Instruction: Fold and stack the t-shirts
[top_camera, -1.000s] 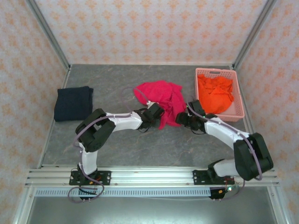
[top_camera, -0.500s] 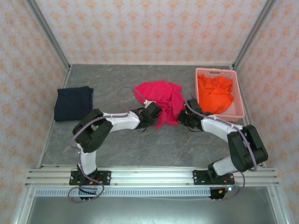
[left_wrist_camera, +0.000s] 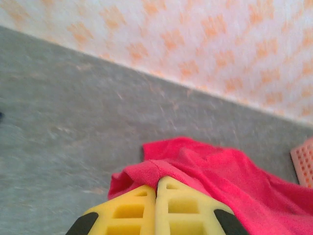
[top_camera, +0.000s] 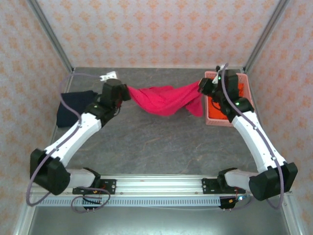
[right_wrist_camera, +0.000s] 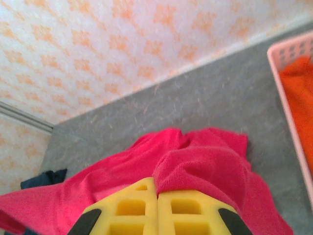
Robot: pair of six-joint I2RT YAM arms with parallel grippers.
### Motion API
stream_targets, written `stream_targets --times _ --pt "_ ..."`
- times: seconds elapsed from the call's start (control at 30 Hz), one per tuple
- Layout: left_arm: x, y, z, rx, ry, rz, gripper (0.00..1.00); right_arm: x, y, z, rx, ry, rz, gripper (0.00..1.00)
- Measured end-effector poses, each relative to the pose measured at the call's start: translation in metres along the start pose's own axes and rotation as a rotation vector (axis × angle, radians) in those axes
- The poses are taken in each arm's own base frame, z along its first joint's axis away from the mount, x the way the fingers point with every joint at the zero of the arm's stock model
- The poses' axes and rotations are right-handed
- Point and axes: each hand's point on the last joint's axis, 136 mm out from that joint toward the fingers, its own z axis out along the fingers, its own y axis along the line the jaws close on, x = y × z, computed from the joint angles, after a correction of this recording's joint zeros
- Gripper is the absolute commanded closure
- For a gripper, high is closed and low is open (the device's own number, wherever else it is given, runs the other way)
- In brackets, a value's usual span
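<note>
The crimson-pink t-shirt (top_camera: 166,100) hangs stretched above the table between both grippers, sagging in the middle. My left gripper (top_camera: 125,91) is shut on its left end, where cloth (left_wrist_camera: 146,169) bunches over the yellow fingers (left_wrist_camera: 132,210). My right gripper (top_camera: 201,88) is shut on its right end, and the shirt (right_wrist_camera: 205,164) drapes off the yellow fingertips (right_wrist_camera: 188,208). The dark navy t-shirt (top_camera: 73,108) lies folded at the table's left. The bright orange t-shirt (top_camera: 221,105) sits crumpled in the basket, partly behind my right arm.
The pale pink lattice basket (top_camera: 218,121) stands at the right edge of the grey table (top_camera: 161,147), its rim (right_wrist_camera: 286,105) close under my right gripper. Patterned walls close off the back and both sides. Open tabletop lies beneath the hanging shirt.
Both arms rose and spread apart toward the back, lifting the crimson-pink shirt off the table and pulling it out wide between them.
</note>
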Motion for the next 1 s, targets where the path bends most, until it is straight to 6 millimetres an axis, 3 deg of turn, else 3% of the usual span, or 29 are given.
stream_targets --times 0.1,0.27,0.47,0.57,0.63,0.73,0.8,0.9,1.0 --pt "-0.042 0.019 -0.022 -0.038 -0.085 -0.039 1.00 -0.033 0.010 -0.023 -0.008 -0.077 -0.027 1.00" --pt "-0.111 0.039 -0.072 -0.077 -0.241 -0.094 1.00 -0.082 0.032 -0.083 -0.041 -0.248 -0.069 1.00" --pt "-0.172 0.032 -0.148 -0.029 -0.403 -0.105 1.00 -0.110 0.057 -0.145 -0.111 -0.383 -0.103 1.00" --pt "-0.187 0.028 -0.167 -0.012 -0.445 -0.101 1.00 -0.117 0.064 -0.152 -0.134 -0.399 -0.110 1.00" --pt "-0.190 0.028 -0.165 -0.016 -0.448 -0.097 1.00 -0.117 0.066 -0.145 -0.140 -0.382 -0.112 1.00" --pt "-0.188 0.031 -0.141 -0.052 -0.410 -0.087 1.00 -0.114 0.066 -0.119 -0.132 -0.328 -0.113 1.00" --pt "-0.183 0.033 -0.117 -0.077 -0.366 -0.077 1.00 -0.110 0.063 -0.090 -0.121 -0.271 -0.113 1.00" --pt "-0.167 0.036 -0.065 -0.116 -0.260 -0.054 1.00 -0.095 0.055 -0.045 -0.105 -0.171 -0.108 1.00" --pt "-0.154 0.036 -0.019 -0.138 -0.167 -0.039 1.00 -0.083 0.052 -0.020 -0.113 -0.103 -0.105 1.00"
